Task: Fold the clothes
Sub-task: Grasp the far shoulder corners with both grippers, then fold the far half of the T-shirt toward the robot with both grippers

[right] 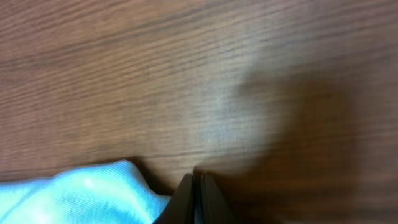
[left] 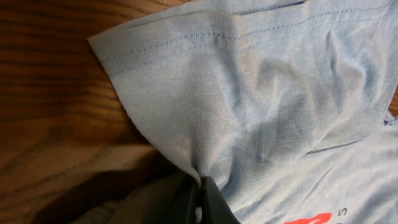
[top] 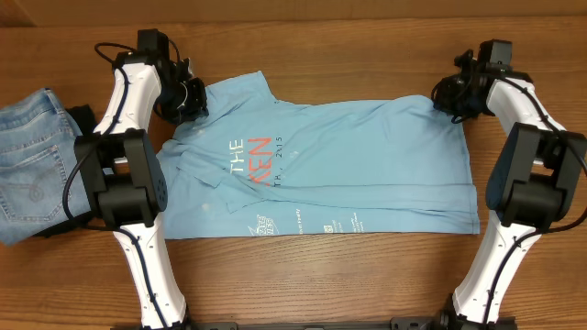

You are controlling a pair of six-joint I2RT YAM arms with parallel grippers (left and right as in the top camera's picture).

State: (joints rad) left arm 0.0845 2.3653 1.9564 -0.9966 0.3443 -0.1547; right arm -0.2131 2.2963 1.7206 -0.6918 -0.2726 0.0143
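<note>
The light blue T-shirt (top: 348,165) lies spread sideways on the wooden table, its white and orange-red lettering (top: 252,156) facing up. My left gripper (top: 190,99) is at the shirt's far left corner. In the left wrist view its jaws (left: 200,183) are shut on a pinched fold of the blue cloth (left: 249,93) near a stitched hem. My right gripper (top: 449,96) is at the shirt's far right corner. In the right wrist view its jaws (right: 198,186) are shut, with blue cloth (right: 87,193) running in against the left finger.
Faded blue jeans (top: 27,156) lie at the table's left edge, with a dark item (top: 81,117) beside them near the left arm. Bare wood (right: 186,74) lies beyond the right gripper. Both arm bases stand at the near edge.
</note>
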